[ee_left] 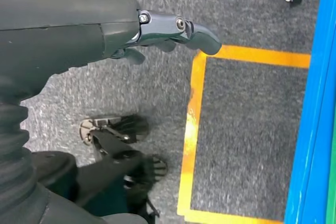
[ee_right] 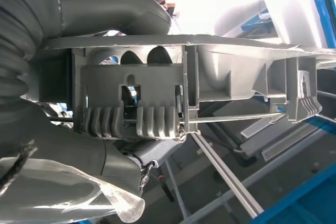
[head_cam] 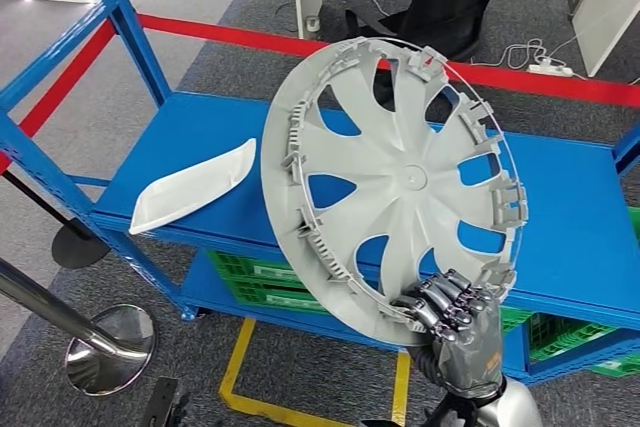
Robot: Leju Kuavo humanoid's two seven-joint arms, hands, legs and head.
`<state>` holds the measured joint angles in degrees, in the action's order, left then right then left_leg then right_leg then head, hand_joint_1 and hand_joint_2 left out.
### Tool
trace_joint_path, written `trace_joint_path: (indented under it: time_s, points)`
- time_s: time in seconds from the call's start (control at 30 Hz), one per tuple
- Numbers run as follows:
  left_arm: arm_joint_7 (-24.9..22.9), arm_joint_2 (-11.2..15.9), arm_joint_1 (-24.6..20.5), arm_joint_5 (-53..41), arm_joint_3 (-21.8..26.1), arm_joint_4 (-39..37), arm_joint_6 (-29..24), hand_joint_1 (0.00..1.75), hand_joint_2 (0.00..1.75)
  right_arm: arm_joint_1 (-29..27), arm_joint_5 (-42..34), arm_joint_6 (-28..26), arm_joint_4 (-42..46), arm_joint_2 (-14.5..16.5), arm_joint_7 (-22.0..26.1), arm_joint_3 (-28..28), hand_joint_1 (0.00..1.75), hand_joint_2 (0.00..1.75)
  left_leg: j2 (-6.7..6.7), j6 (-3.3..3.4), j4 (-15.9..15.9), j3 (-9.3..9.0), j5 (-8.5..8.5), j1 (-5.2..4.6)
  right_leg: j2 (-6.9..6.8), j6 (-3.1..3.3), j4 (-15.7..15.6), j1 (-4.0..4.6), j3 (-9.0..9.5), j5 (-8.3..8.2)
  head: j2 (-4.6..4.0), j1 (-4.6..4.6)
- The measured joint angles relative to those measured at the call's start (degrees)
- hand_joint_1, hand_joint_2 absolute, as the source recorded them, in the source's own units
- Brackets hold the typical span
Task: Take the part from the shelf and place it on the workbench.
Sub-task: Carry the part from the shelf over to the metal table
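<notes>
The right hand (head_cam: 453, 322) gripped the large round grey plastic wheel cover (head_cam: 392, 182) at its lower rim, its dark fingers (head_cam: 438, 297) curled over the edge and pinching it against the thumb. The cover stood tilted, raised above the blue metal shelf (head_cam: 573, 217) with its clipped inner side facing the head camera. A flat white plastic panel (head_cam: 196, 187) lay on the shelf well to its left. Green crates (head_cam: 256, 282) sat on the tier below. The left hand (ee_left: 174, 32) hung over grey carpet near yellow floor tape (ee_left: 190, 129), its fingers loosely extended and holding nothing.
</notes>
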<state>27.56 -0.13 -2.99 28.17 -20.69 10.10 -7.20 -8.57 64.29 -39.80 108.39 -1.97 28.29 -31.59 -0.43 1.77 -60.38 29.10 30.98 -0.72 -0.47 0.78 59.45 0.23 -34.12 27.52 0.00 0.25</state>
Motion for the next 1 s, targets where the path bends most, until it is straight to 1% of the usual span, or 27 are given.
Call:
trace_joint_path:
  time_s: [0.03, 0.1, 0.13, 0.17, 0.2, 0.23, 0.27, 0.3, 0.33, 0.37, 0.4, 0.43, 0.47, 0.5, 0.53, 0.57, 0.63, 0.67, 0.7, 0.73, 0.8, 0.83, 0.87, 0.9, 0.93, 0.97, 1.0]
  points:
    - [0.0, 0.03, -0.08, -0.01, -0.01, 0.0, -0.01, 0.0, 1.75, 0.01, 0.01, 0.0, 0.07, 0.0, 0.0, 0.07, 1.75, 1.75, 0.06, 0.36, 1.81, -0.81, -0.29, -0.26, -0.06, -0.21, -0.04, -0.07, -0.16, -0.32, 0.0, 0.03]
    - [0.0, 0.05, -0.15, -0.01, 0.0, 0.0, -0.04, 0.0, 1.75, -0.03, 0.01, 0.0, 0.17, 0.0, 0.01, 0.17, 1.75, 1.75, 0.12, 0.48, 2.75, -0.72, -0.86, -0.57, -0.15, -0.87, -0.27, -0.34, -0.47, -1.07, 0.0, -0.04]
    - [0.0, 0.02, -0.17, -0.01, 0.0, 0.0, -0.05, 0.0, 1.75, -0.08, 0.01, 0.0, 0.2, 0.0, 0.01, 0.21, 1.75, 1.75, 0.22, 0.48, 3.27, -0.6, -1.45, -0.46, -0.08, -1.17, -0.24, -0.38, -0.67, -1.04, 0.0, -0.01]
    - [0.0, 0.02, -0.22, 0.01, 0.0, 0.0, -0.06, 0.0, 1.75, -0.15, 0.01, 0.0, 0.24, 0.0, 0.01, 0.26, 1.75, 1.75, 0.3, 0.5, 3.83, -0.43, -2.11, -0.29, 0.03, -1.5, 0.14, -0.35, -1.07, -0.35, 0.0, 0.02]
    - [0.0, -0.01, -0.29, 0.01, -0.01, 0.0, -0.06, 0.0, 1.75, -0.16, 0.01, 0.0, 0.26, 0.0, 0.02, 0.3, 1.75, 1.75, 0.37, 0.5, 4.37, -0.12, -2.8, -0.07, 0.16, -1.82, 1.47, -0.33, -1.69, 1.22, 0.0, 0.09]
    - [0.0, -0.06, -0.35, 0.0, -0.01, 0.0, -0.05, 0.0, 1.75, -0.16, 0.01, 0.0, 0.26, 0.0, 0.02, 0.33, 1.75, 1.75, 0.45, 0.41, 4.64, 0.31, -3.38, 0.13, 0.29, -2.09, 3.89, -0.38, -2.58, 3.55, 0.0, 0.14]
    - [0.0, -0.08, -0.38, -0.01, -0.01, 0.0, -0.04, 0.0, 1.75, -0.15, 0.01, 0.0, 0.26, 0.0, 0.03, 0.34, 1.75, 1.75, 0.43, 0.43, 4.63, 0.93, -3.83, 0.14, 0.34, -2.38, 7.12, -0.47, -3.6, 6.0, 0.0, 0.16]
    - [-0.01, -0.13, -0.38, -0.03, -0.02, 0.0, -0.03, 0.0, 1.75, -0.18, 0.01, 0.0, 0.26, 0.0, 0.04, 0.35, 1.75, 1.75, 0.44, 0.38, 4.51, 1.63, -4.26, 0.16, 0.36, -2.62, 10.63, -0.6, -4.47, 7.94, 0.0, 0.17]
    - [-0.02, -0.19, -0.37, -0.07, -0.03, 0.0, -0.02, 0.0, 1.75, -0.27, 0.01, 0.0, 0.26, 0.0, 0.06, 0.36, 1.75, 1.75, 0.46, 0.25, 4.35, 2.35, -4.67, 0.2, 0.35, -2.87, 13.18, -0.73, -4.87, 8.74, 0.0, 0.16]
    - [-0.05, -0.24, -0.37, -0.1, -0.05, 0.0, -0.02, 0.0, 1.75, -0.36, 0.01, 0.0, 0.26, 0.0, 0.07, 0.38, 1.75, 1.75, 0.47, 0.08, 4.12, 3.1, -5.07, 0.29, 0.35, -3.13, 14.02, -0.87, -4.45, 8.33, 0.0, 0.15]
    - [-0.08, -0.31, -0.37, -0.15, -0.08, 0.0, -0.03, 0.0, 1.75, -0.43, 0.0, 0.0, 0.26, 0.0, 0.09, 0.4, 1.75, 1.75, 0.47, -0.15, 3.79, 3.87, -5.4, 0.43, 0.34, -3.4, 12.76, -1.05, -2.98, 6.94, 0.0, 0.16]
    - [-0.11, -0.37, -0.38, -0.23, -0.11, 0.0, -0.05, 0.0, 1.75, -0.46, -0.01, 0.0, 0.26, -0.01, 0.09, 0.45, 1.75, 1.75, 0.46, -0.43, 3.34, 4.6, -5.66, 0.6, 0.33, -3.71, 9.65, -1.27, -0.61, 5.27, 0.0, 0.15]
    - [-0.14, -0.38, -0.39, -0.33, -0.14, 0.0, -0.09, 0.0, 1.75, -0.44, -0.01, 0.0, 0.26, -0.01, 0.09, 0.51, 1.75, 1.75, 0.43, -0.74, 2.83, 5.27, -5.86, 0.7, 0.39, -3.99, 5.9, -1.35, 2.07, 4.5, 0.0, 0.2]
    - [-0.16, -0.37, -0.42, -0.43, -0.16, 0.0, -0.13, 0.0, 1.75, -0.46, -0.01, 0.0, 0.32, -0.01, 0.11, 0.55, 1.75, 1.75, 0.4, -1.07, 2.27, 5.87, -6.06, 0.7, 0.52, -3.93, 2.53, -1.4, 4.24, 4.31, 0.0, 0.22]
    - [-0.18, -0.34, -0.45, -0.51, -0.19, 0.0, -0.15, 0.0, 1.75, -0.52, -0.01, 0.0, 0.38, -0.02, 0.14, 0.58, 1.75, 1.75, 0.35, -1.41, 1.8, 6.31, -6.31, 0.64, 0.63, -3.69, 0.32, -1.39, 5.47, 4.66, 0.0, 0.24]
    - [-0.21, -0.3, -0.48, -0.55, -0.21, 0.0, -0.18, 0.0, 1.75, -0.57, -0.02, 0.0, 0.45, -0.02, 0.15, 0.6, 1.75, 1.75, 0.31, -1.71, 1.54, 6.63, -6.64, 0.55, 0.76, -3.24, -0.58, -1.26, 5.88, 5.18, 0.0, 0.25]
    - [-0.27, -0.23, -0.49, -0.58, -0.24, -0.01, -0.2, 0.0, 1.75, -0.68, -0.1, 0.01, 0.54, -0.03, 0.13, 0.67, 1.75, 1.75, 0.27, -2.24, 1.3, 7.09, -7.08, 0.55, 0.73, -2.05, -0.72, -1.25, 5.17, 4.76, 0.0, 0.26]
    - [-0.31, -0.19, -0.48, -0.59, -0.25, -0.02, -0.21, 0.0, 1.75, -0.69, -0.19, 0.01, 0.56, -0.03, 0.08, 0.72, 1.75, 1.75, 0.27, -2.5, 0.92, 7.43, -6.42, 0.61, 0.66, -1.41, -0.67, -1.27, 4.76, 4.36, 0.0, 0.22]
    - [-0.35, -0.16, -0.47, -0.63, -0.27, -0.03, -0.22, 0.0, 1.75, -0.7, -0.28, 0.02, 0.6, -0.04, 0.01, 0.77, 1.75, 1.75, 0.29, -2.79, -0.27, 7.92, -4.81, 0.69, 0.56, -0.79, -0.69, -1.33, 4.24, 3.88, 0.0, 0.16]
    - [-0.4, -0.16, -0.51, -0.7, -0.31, -0.04, -0.22, 0.0, 1.75, -0.71, -0.38, 0.02, 0.65, -0.04, -0.09, 0.81, 1.75, 1.75, 0.3, -3.08, -2.63, 8.62, -2.29, 0.78, 0.46, -0.3, -0.69, -1.33, 3.68, 3.35, 0.0, 0.09]
    - [-0.54, -0.26, -0.65, -0.96, -0.45, -0.04, -0.26, 0.0, 1.75, -0.78, -0.52, 0.02, 0.73, -0.06, -0.4, 0.84, 1.75, 1.75, 0.31, -3.41, -9.64, 10.13, 2.76, 0.88, 0.29, 0.2, -0.63, -1.1, 2.49, 2.32, 0.0, -0.04]
    - [-0.61, -0.28, -0.75, -1.08, -0.54, -0.04, -0.29, 0.0, 1.75, -0.8, -0.55, 0.02, 0.74, -0.08, -0.59, 0.85, 1.75, 1.75, 0.31, -3.39, -12.6, 10.44, 4.0, 0.89, 0.23, 0.28, -0.59, -0.91, 1.85, 1.83, 0.0, -0.05]
    - [-0.66, -0.28, -0.85, -1.21, -0.62, -0.04, -0.34, 0.0, 1.75, -0.82, -0.56, 0.02, 0.74, -0.09, -0.83, 0.86, 1.75, 1.75, 0.31, -3.17, -13.88, 10.0, 3.96, 0.85, 0.2, 0.37, -0.57, -0.69, 1.23, 1.35, 0.0, -0.07]
    - [-0.72, -0.29, -0.95, -1.33, -0.69, -0.04, -0.38, 0.0, 1.75, -0.83, -0.55, 0.02, 0.77, -0.11, -1.06, 0.86, 1.75, 1.75, 0.3, -2.74, -13.15, 8.66, 2.94, 0.76, 0.24, 0.45, -0.56, -0.4, 0.64, 0.86, 0.0, -0.06]
    - [-0.76, -0.3, -1.07, -1.46, -0.74, -0.04, -0.42, 0.0, 1.75, -0.84, -0.52, 0.02, 0.85, -0.13, -1.28, 0.86, 1.75, 1.75, 0.25, -2.02, -10.41, 6.41, 1.41, 0.53, 0.32, 0.51, -0.56, -0.09, 0.09, 0.38, 0.0, -0.06]
    - [-0.8, -0.24, -1.22, -1.6, -0.78, -0.04, -0.45, 0.0, 1.75, -0.87, -0.47, 0.01, 1.0, -0.14, -1.49, 0.87, 1.75, 1.75, 0.04, -0.92, -6.42, 3.67, 0.33, 0.15, 0.4, 0.57, -0.57, 0.09, -0.39, -0.1, 0.0, -0.02]
    - [-0.87, -0.21, -1.38, -1.75, -0.85, -0.04, -0.49, 0.0, 1.75, -0.88, -0.37, 0.01, 1.21, -0.15, -1.68, 0.88, 1.75, 1.75, -0.14, 0.09, -2.28, 1.03, -0.14, -0.18, 0.49, 0.51, -0.58, 0.26, -0.8, -0.58, 0.0, 0.03]
